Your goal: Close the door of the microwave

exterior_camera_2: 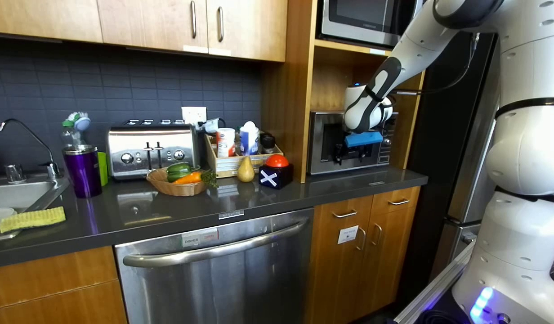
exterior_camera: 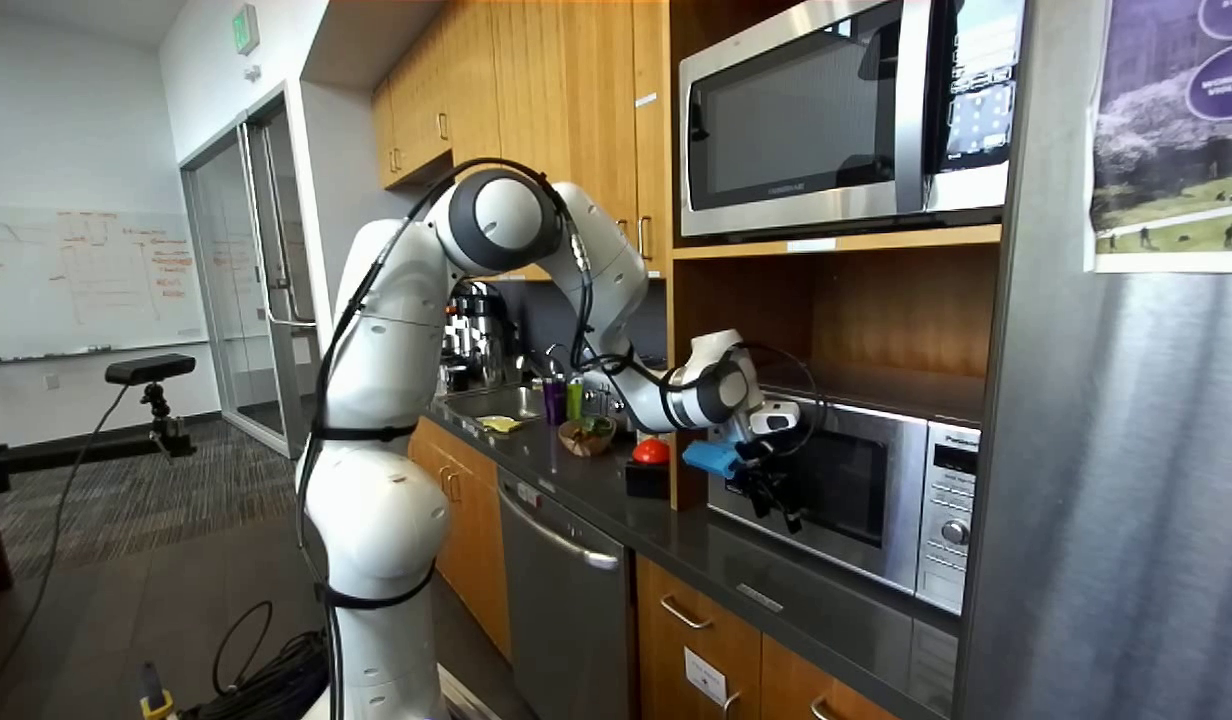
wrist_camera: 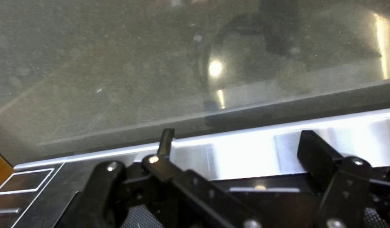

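Observation:
The small silver microwave (exterior_camera: 949, 570) stands on the counter beneath the wooden shelf. Its dark-windowed door (exterior_camera: 856, 490) lies flush with the button panel, and no gap shows along that edge. In both exterior views my gripper (exterior_camera: 776, 505) is in front of the door, hiding part of the window. The wrist view has the fingers of my gripper (wrist_camera: 237, 137) spread wide, with the silver lower strip of the door (wrist_camera: 245, 155) visible behind the space between them. Whether the fingertips touch the door I cannot tell.
A larger stainless microwave (exterior_camera: 796, 120) sits on the shelf above. A wooden side panel (exterior_camera_2: 299, 135) borders the niche, with a red button on a black box (exterior_camera_2: 276, 174) beside it. The fridge (exterior_camera: 1096, 480) flanks the microwave; the dark counter (wrist_camera: 119, 69) runs below.

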